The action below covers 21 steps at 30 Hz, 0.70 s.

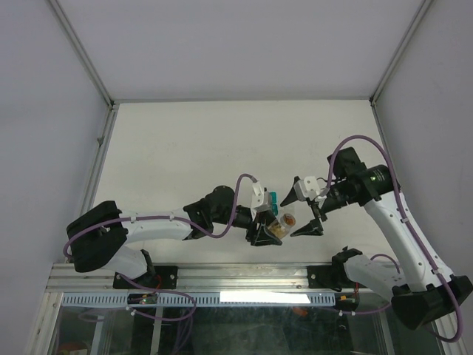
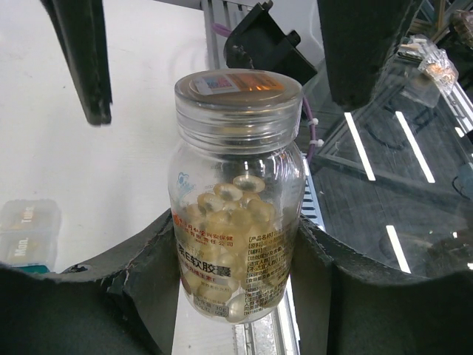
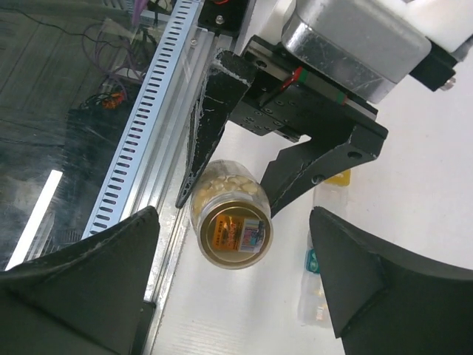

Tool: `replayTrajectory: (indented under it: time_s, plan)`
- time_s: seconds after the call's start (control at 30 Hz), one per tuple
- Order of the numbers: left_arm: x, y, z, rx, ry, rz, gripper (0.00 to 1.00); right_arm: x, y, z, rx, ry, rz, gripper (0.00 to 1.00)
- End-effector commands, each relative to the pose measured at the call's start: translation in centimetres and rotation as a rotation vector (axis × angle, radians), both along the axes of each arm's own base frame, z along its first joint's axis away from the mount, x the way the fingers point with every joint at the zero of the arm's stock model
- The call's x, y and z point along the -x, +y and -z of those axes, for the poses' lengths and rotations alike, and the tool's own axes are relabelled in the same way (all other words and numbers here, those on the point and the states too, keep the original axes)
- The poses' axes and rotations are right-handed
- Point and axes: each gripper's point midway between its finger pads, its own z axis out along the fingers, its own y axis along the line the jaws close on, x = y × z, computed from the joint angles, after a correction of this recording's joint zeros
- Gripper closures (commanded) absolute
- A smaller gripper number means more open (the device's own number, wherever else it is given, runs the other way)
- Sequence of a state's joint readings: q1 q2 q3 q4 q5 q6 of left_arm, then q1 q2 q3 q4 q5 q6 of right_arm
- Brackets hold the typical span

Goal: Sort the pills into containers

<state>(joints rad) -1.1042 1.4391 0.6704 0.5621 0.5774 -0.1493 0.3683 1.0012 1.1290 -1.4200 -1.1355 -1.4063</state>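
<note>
My left gripper [image 1: 270, 226] is shut on a clear pill bottle [image 1: 284, 223] full of pale yellow softgel pills [image 2: 225, 214], held above the near table edge. Its clear lid [image 2: 238, 92] with an orange label is on. In the right wrist view the bottle [image 3: 230, 214] points its lid at the camera. My right gripper [image 3: 233, 222] is open, its fingers [image 3: 89, 274] on either side of the lid and apart from it. A strip of small pill boxes [image 3: 319, 285] lies on the table beside the bottle, with one yellow [image 3: 338, 177], one teal [image 3: 312, 259] and the others clear [image 2: 28, 229].
The table's near metal rail [image 3: 151, 111] with slots runs just beside the bottle. Below it are a glass panel [image 2: 384, 200] and cables. White enclosure walls [image 1: 44, 89] stand at left, right and back.
</note>
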Motion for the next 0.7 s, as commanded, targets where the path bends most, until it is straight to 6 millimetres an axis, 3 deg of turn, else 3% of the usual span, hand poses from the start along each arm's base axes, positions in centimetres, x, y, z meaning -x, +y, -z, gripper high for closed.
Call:
replayTrajectory:
  time_s: [0.0, 0.33, 0.67]
  plan:
    - [0.5, 0.0, -3.6, 0.099, -0.05, 0.061, 1.0, -0.2, 0.9, -0.4, -0.021, -0.005, 0.012, 0.17]
    - [0.5, -0.1, -4.2, 0.124, -0.051, 0.062, 1.0, 0.2, 0.9, 0.5, 0.027, 0.043, 0.034, 0.41]
    - [0.4, 0.1, -4.7, 0.142, -0.059, 0.052, 1.0, 0.1, 0.7, 0.8, 0.052, 0.062, 0.068, 0.5]
